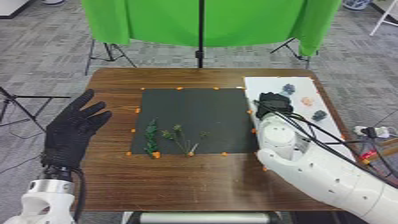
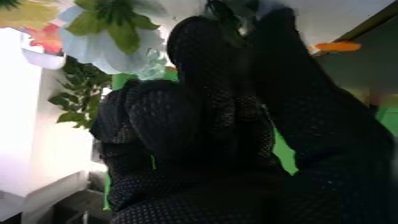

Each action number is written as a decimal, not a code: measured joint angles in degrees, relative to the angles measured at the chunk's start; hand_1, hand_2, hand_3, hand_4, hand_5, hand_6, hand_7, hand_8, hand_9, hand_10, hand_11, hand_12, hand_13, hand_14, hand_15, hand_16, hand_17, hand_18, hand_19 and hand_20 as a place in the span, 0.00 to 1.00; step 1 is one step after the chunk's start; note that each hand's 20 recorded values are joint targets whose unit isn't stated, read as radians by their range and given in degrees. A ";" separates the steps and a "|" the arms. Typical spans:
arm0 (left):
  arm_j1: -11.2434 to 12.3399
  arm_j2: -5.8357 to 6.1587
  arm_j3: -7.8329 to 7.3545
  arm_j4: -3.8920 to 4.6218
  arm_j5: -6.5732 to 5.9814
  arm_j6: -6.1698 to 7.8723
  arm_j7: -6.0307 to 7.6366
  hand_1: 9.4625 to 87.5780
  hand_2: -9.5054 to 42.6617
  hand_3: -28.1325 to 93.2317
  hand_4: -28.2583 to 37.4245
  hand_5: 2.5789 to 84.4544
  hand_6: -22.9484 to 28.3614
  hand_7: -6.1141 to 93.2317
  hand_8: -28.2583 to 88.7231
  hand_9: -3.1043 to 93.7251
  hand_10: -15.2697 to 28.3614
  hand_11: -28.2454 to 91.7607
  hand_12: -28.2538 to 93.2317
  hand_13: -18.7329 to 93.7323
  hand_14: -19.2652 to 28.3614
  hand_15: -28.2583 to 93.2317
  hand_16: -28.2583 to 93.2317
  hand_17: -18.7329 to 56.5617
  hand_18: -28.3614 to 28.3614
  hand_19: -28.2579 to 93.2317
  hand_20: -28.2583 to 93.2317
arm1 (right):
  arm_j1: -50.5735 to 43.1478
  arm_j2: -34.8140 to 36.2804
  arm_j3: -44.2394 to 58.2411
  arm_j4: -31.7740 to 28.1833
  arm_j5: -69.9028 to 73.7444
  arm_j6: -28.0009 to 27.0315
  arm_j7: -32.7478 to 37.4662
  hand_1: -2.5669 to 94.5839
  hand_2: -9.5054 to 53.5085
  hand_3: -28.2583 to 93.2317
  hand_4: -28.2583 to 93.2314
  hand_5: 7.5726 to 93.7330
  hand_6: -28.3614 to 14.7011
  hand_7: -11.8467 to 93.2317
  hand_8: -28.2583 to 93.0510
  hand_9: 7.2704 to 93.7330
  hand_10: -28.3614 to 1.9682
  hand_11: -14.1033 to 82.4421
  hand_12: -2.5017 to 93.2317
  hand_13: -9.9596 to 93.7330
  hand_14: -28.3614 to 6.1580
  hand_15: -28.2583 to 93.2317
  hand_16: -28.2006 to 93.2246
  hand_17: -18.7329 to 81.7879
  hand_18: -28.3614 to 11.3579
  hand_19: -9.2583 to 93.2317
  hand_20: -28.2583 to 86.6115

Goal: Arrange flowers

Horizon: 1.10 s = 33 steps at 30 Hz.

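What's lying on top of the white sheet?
On the white sheet: a blue-grey bloom, a peach bloom and a darker bloom. The right robot hand hides part of it; I can't see beneath.

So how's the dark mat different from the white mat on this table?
The dark mat is wider than the white mat. The white mat lies to the right of the dark mat. The dark mat bears green stems, the white mat flowers. Both lie flat on the table.

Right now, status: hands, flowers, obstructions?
Left hand open, over table's left edge. Right hand over white sheet, near flowers. Green sprigs on dark mat. Right arm hides part of sheet.
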 measured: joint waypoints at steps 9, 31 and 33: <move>0.16 0.01 0.03 0.00 -0.03 0.03 0.11 0.20 0.30 0.88 0.09 0.40 0.60 0.20 0.16 0.39 0.83 0.45 0.33 0.41 1.00 0.68 0.17 0.16 1.00 0.75 0.19 | -0.55 2.14 -0.69 -0.90 0.69 5.57 -0.32 0.60 0.00 0.81 0.00 0.96 0.65 0.31 0.30 0.94 0.65 0.60 0.31 0.88 0.62 0.87 0.38 0.60 0.10 1.00 0.64; 0.98 0.34 -0.49 -0.28 -0.02 0.40 0.24 0.20 0.30 0.88 0.09 0.40 0.60 0.20 0.16 0.39 0.83 0.45 0.33 0.41 1.00 0.68 0.17 0.16 1.00 0.75 0.19 | -3.62 3.25 9.43 -11.13 0.72 11.55 0.33 0.58 0.00 0.87 0.00 0.99 0.58 0.29 0.34 0.96 0.59 0.62 0.30 0.90 0.59 0.89 0.38 0.63 0.05 1.00 0.70; 1.21 0.41 -0.57 -0.38 -0.02 0.46 0.24 0.20 0.30 0.88 0.09 0.40 0.60 0.20 0.16 0.39 0.83 0.45 0.33 0.41 1.00 0.69 0.17 0.16 1.00 0.75 0.19 | -5.13 1.94 10.47 -13.36 -0.95 10.25 0.34 0.59 0.00 0.87 0.00 0.99 0.58 0.29 0.34 0.97 0.59 0.62 0.30 0.90 0.59 0.89 0.38 0.63 0.04 1.00 0.71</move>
